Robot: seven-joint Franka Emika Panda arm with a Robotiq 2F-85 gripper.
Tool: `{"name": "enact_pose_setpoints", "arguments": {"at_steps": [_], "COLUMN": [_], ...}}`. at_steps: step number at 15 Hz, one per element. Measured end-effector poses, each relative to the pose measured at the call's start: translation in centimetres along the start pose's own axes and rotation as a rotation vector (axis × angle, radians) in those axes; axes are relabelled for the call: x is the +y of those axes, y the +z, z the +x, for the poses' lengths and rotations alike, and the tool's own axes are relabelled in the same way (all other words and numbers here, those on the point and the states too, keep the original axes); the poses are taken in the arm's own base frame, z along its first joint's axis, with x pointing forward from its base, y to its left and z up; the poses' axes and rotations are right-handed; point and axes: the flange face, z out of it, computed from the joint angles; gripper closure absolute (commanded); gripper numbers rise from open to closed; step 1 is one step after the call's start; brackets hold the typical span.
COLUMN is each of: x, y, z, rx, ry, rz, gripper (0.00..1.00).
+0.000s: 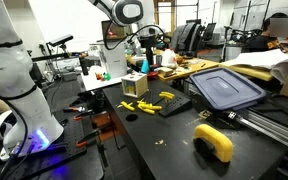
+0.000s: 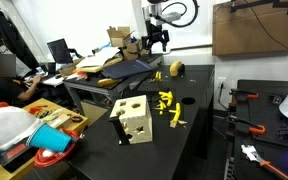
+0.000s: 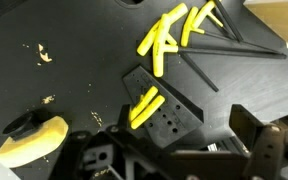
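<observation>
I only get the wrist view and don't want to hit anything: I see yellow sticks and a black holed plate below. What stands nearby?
Observer: A wooden box with holes stands upright on the table, next to the yellow sticks.
Operator: How high am I?
Observer: The gripper hangs clear above the table, touching nothing.
Operator: Anything else flat nearby?
Observer: A dark blue lid lies beside the black plate.

Two yellow sticks [image 3: 146, 108] lie on what seems a holed black block [image 3: 176, 118].
</observation>
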Motion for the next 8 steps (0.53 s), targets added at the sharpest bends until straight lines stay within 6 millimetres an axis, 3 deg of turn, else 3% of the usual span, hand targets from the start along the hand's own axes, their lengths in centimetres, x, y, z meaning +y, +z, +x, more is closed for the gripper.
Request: {"name": "enact_pose_setpoints", "arguments": {"at_steps": [4, 8], "x": [-0.4, -1.1], "y": [-0.6, -3.1], "z": [-1.0, -1.8], "rx": [-0.081, -0.104], "ry": [-0.115, -0.181], "rz": [-0.022, -0.028], "gripper": [0.00, 0.00]}}
